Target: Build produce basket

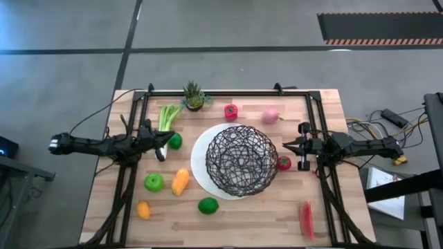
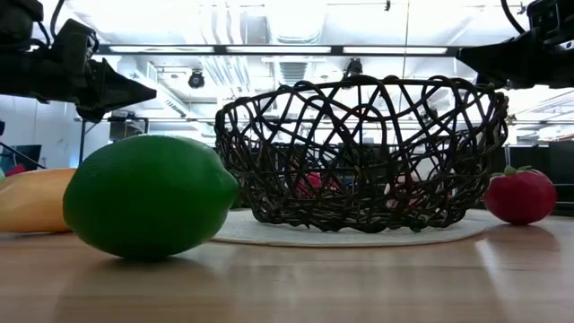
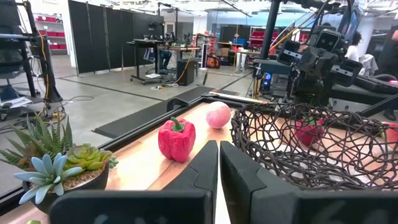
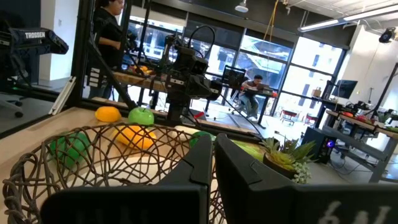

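The basket [image 1: 242, 160], black wire mesh on a round white plate base [image 1: 199, 166], stands mid-table with nothing in it. Around it on the table lie the produce: celery [image 1: 166, 116], a green piece [image 1: 176, 141], a red pepper [image 1: 230, 111], a pink piece [image 1: 270, 115], a red tomato [image 1: 284, 163], a green apple [image 1: 154, 182], an orange pepper [image 1: 180, 181], a small orange [image 1: 143, 209], a lime [image 1: 208, 205] and a red slice [image 1: 306, 218]. My left gripper [image 1: 166, 140] hovers shut left of the basket. My right gripper [image 1: 285, 145] hovers shut to its right. Both point level at it.
A small spiky potted plant [image 1: 194, 97] stands at the far edge. Black frame rails [image 1: 228, 92] run along the far edge and both sides of the table. In the right wrist view, people [image 4: 109, 37] show in the room beyond the table.
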`<state>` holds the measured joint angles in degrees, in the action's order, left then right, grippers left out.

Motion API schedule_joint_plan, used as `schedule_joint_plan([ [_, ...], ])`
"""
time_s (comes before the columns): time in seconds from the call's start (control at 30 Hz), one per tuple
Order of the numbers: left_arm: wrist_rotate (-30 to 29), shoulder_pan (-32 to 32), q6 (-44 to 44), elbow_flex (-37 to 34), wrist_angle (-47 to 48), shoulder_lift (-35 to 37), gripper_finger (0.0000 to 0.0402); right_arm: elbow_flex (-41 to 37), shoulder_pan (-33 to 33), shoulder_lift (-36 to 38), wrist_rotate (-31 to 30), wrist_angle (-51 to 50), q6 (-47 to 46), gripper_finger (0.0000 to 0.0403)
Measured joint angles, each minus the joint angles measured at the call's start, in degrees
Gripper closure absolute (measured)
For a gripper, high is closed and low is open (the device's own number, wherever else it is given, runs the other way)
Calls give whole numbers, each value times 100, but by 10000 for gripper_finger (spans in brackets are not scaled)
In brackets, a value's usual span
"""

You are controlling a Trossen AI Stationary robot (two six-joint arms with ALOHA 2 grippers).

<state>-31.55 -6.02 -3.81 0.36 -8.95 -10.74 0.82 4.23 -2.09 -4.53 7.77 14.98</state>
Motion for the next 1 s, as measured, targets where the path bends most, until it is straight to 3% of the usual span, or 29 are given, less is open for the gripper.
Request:
schedule_joint_plan([
  [0.8,-1,2,-295,0,-320,-48,402,0,0,1,1,0,0,392],
  [1.0,-140,4,-163,234,-1020,-365,402,0,2,2,0,0,0,392],
])
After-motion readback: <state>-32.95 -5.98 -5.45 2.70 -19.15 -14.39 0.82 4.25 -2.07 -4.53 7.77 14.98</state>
